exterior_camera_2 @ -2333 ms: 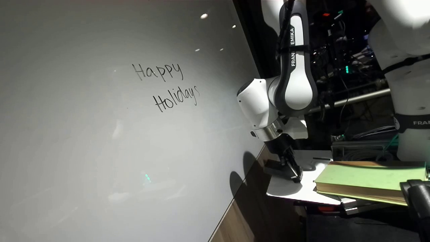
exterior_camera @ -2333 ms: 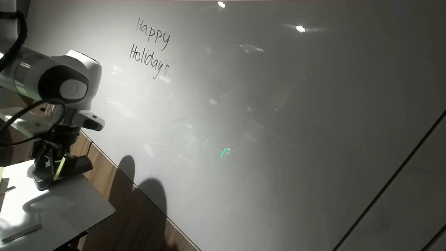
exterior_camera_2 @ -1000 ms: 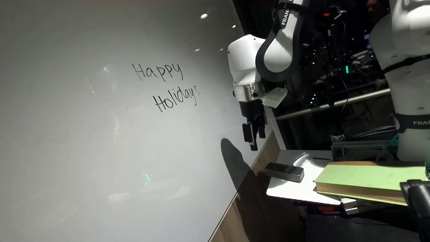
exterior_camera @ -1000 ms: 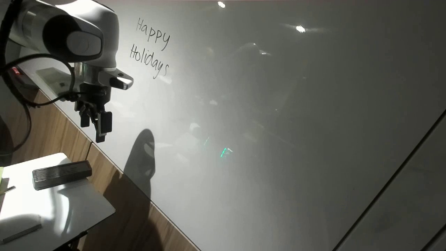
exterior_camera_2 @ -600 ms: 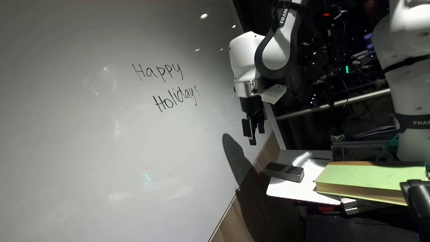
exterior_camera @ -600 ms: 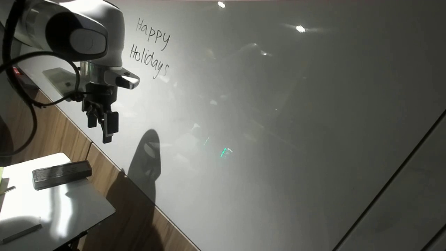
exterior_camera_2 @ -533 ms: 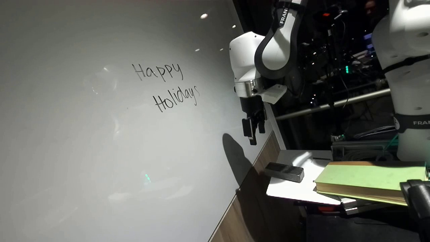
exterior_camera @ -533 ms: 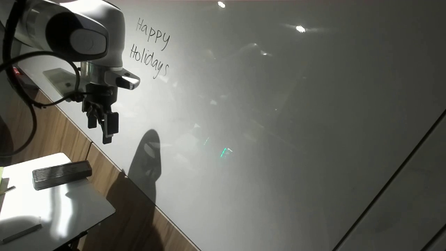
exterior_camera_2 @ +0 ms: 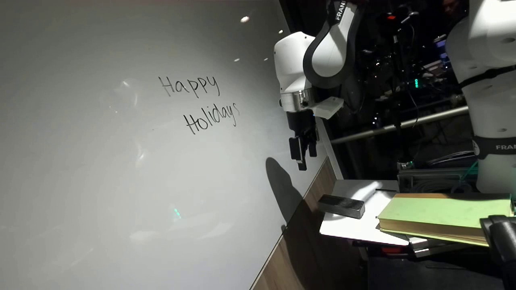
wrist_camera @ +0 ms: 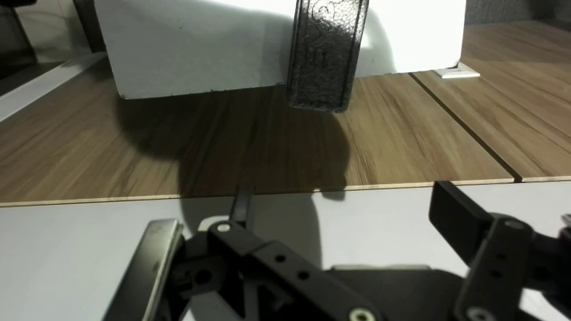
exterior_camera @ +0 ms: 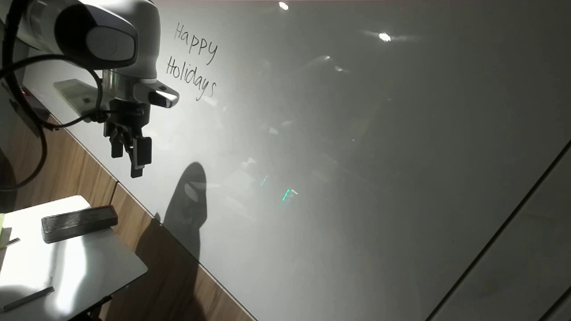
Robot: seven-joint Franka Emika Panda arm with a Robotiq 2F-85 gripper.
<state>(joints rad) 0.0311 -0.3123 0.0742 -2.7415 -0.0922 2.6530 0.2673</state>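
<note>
The gripper [exterior_camera: 126,160] hangs beside the whiteboard [exterior_camera: 339,169] with its two fingers wide apart and pointing down, nothing held between them. The black block [wrist_camera: 325,55] rests on the small white table [wrist_camera: 192,51], lower than the fingertips and well apart from them, so the offset runs both downward and sideways. In an exterior view the block [exterior_camera: 79,224] lies below and to the left of the gripper; in an exterior view the block [exterior_camera_2: 342,206] lies below and to the right, with a green book [exterior_camera_2: 445,213] farther right. The wrist view settles the alignment: the block sits at the far side, and its left-right place falls between the two fingers, a little toward the left one. Its long axis runs from near to far with a slight lean, roughly square to the line joining the fingers. As a judgement, the fingers line up with the block's two long sides, one to each, and height and reach part them from it more than turn does. The block's near end sticks out past the table's edge, showing against the wood panel [wrist_camera: 401,129], while its far end is cut off at the border of the wrist view. No other gripper shows, so this one is the nearest to the block.
</note>
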